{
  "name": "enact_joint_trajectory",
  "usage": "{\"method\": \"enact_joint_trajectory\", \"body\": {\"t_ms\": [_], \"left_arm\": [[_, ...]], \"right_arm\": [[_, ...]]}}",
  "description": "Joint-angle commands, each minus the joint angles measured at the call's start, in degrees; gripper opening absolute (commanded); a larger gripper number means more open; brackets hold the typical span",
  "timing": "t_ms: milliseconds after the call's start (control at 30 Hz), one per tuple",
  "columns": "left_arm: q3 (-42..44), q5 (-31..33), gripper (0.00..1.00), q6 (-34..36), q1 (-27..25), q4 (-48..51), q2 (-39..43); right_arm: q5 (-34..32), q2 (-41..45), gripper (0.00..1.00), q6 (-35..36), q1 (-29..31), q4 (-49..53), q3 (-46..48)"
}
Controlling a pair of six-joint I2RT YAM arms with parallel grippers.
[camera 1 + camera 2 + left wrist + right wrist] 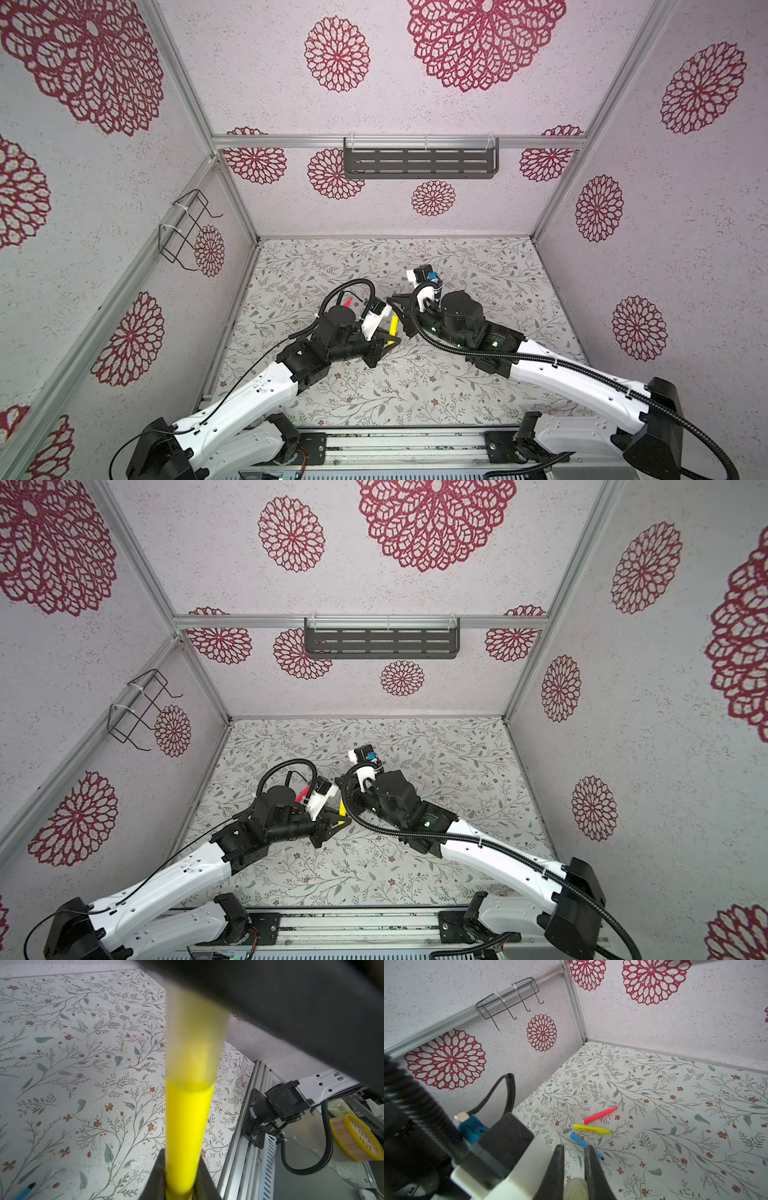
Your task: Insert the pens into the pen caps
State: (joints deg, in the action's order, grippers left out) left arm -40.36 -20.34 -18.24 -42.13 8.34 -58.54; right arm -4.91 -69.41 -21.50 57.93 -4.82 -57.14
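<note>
In both top views the left claw [390, 338] [343, 818] and right claw [397, 308] [343, 788] meet tip to tip above the middle of the floral mat [478, 374]; a bright yellow marker pen [393, 326] [342, 808] bridges the two; a red-pink marker pen [348, 301] peeks out on the mat behind the left arm.

Left wrist view: the left claw [181, 1167] is clamped tight on the bright yellow marker pen [185, 1126], low on its barrel; the far end sits inside a translucent whitish plastic cap [193, 1043], frosted, with yellow glowing through; the dark bulk above hides the cap's top; a blue marker pen [26, 1191] lies on the mat.

Right wrist view: the right claw [574, 1149] pinches the translucent whitish plastic cap [575, 1188], a pale yellow-tinged tube; past its tips, the red-pink marker pen [600, 1115], a second yellow marker pen [592, 1128] and the blue marker pen [580, 1141] lie close together on the mat, uncapped, tapered tips showing.
</note>
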Motion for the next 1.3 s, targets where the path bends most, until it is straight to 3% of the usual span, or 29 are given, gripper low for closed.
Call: {"method": "enact_joint_trajectory", "body": {"t_ms": [0, 533, 667, 767, 833, 900, 1167, 1267], "left_arm": [[-5.43, 6.80, 0.00, -2.42, 4.53, -18.67, 3.86], [-6.03, 5.63, 0.00, -3.38, 6.88, -19.06, 4.49], [-7.20, 1.43, 0.00, -1.81, 6.57, -15.58, 1.46], [-5.90, 1.01, 0.00, -1.54, 5.90, -15.37, 0.65], [-4.48, 0.80, 0.00, -1.69, 5.45, -15.66, 0.62], [-3.16, 0.47, 0.00, -1.82, 5.30, -15.64, 1.02], [2.75, 3.85, 0.00, -1.13, 5.30, -12.56, 6.79], [3.14, 3.20, 0.00, -1.45, 5.35, -12.64, 6.60]], "right_arm": [[7.64, -0.54, 0.00, 0.02, 4.30, 19.54, 5.29], [8.48, 0.72, 0.00, -1.31, 4.70, 17.70, 7.53], [8.84, 2.27, 0.00, 1.87, 3.64, 18.17, 4.10], [8.38, 3.36, 0.30, 4.61, 2.02, 20.47, -0.84], [7.60, 4.88, 0.66, 7.75, 0.83, 22.68, -5.06], [6.41, 7.59, 0.81, 10.41, -0.27, 23.50, -7.30], [10.75, 17.81, 0.99, 9.73, -3.58, 19.40, -4.39], [10.63, 18.99, 0.99, 8.98, -3.73, 17.98, -3.12]]}}
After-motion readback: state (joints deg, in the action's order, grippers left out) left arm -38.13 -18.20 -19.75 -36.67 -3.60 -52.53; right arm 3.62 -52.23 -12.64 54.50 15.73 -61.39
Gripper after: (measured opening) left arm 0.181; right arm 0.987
